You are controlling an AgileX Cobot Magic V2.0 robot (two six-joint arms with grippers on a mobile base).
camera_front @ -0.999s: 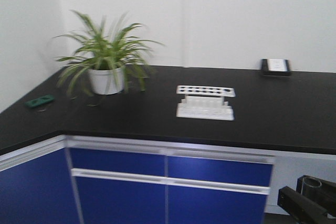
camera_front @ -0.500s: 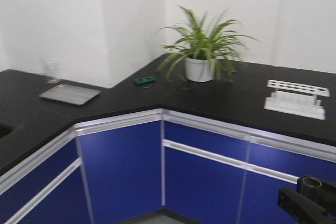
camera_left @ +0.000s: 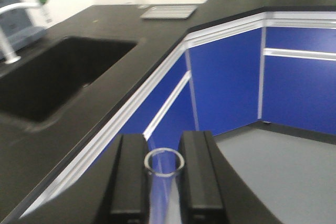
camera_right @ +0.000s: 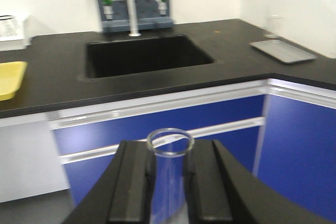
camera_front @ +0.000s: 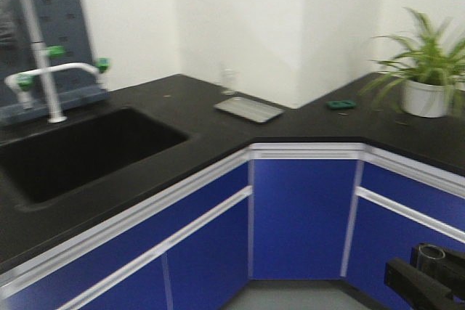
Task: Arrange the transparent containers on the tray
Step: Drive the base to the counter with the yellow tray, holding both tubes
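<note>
My left gripper [camera_left: 164, 179] is shut on a transparent container [camera_left: 164, 162], a clear glass cylinder whose round rim stands up between the black fingers [camera_left: 128, 177]. My right gripper [camera_right: 169, 174] is shut on another transparent container [camera_right: 170, 142] of the same kind, held upright in front of blue cupboard doors. In the front view one clear rim [camera_front: 430, 253] shows above a black arm at the bottom right. The yellow tray [camera_right: 9, 80] lies on the black counter at the far left of the right wrist view, cut off by the edge.
A black sink [camera_front: 80, 147] with a white tap [camera_front: 43, 70] is set in the L-shaped black counter [camera_front: 305, 132]. A flat metal tray [camera_front: 249, 109] and a clear glass [camera_front: 229, 81] sit near the corner. A potted plant [camera_front: 425, 85] and a green item [camera_front: 341, 104] are on the right.
The front view has swung left along the counter. The white rack left the view, the plant slid to the right edge, and the sink and tap came in. Both grippers kept their containers.
</note>
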